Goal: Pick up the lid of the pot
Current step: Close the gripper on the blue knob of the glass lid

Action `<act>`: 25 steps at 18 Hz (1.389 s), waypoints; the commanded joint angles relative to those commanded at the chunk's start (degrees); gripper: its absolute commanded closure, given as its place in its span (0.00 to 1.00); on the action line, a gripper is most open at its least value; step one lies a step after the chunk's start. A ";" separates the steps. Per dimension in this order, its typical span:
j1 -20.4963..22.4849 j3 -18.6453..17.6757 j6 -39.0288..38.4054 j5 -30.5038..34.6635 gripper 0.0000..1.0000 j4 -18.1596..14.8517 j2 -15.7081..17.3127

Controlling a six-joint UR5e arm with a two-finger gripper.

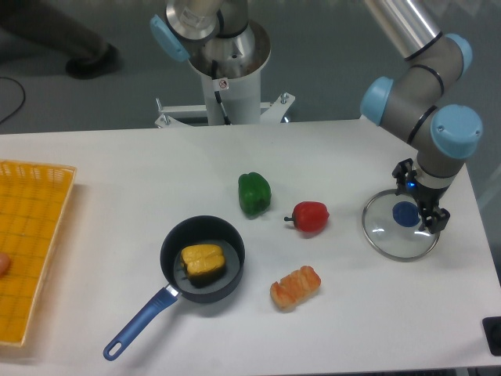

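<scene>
The glass pot lid (387,235) with a metal rim and a blue knob (405,213) lies flat on the white table at the right. My gripper (421,202) points down over it, right at the knob. Its black fingers (437,220) stand apart, so it is open and holds nothing. How high the fingertips are over the glass is not clear; I cannot tell whether they touch it.
A red pepper (311,216) lies just left of the lid and a green pepper (254,193) further left. A black pan (202,258) with a blue handle holds a yellow pepper (203,262). A croissant (296,287) lies in front. A yellow basket (31,251) stands at the left edge.
</scene>
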 joint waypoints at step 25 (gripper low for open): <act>-0.62 -0.26 0.44 0.09 0.17 0.18 -2.11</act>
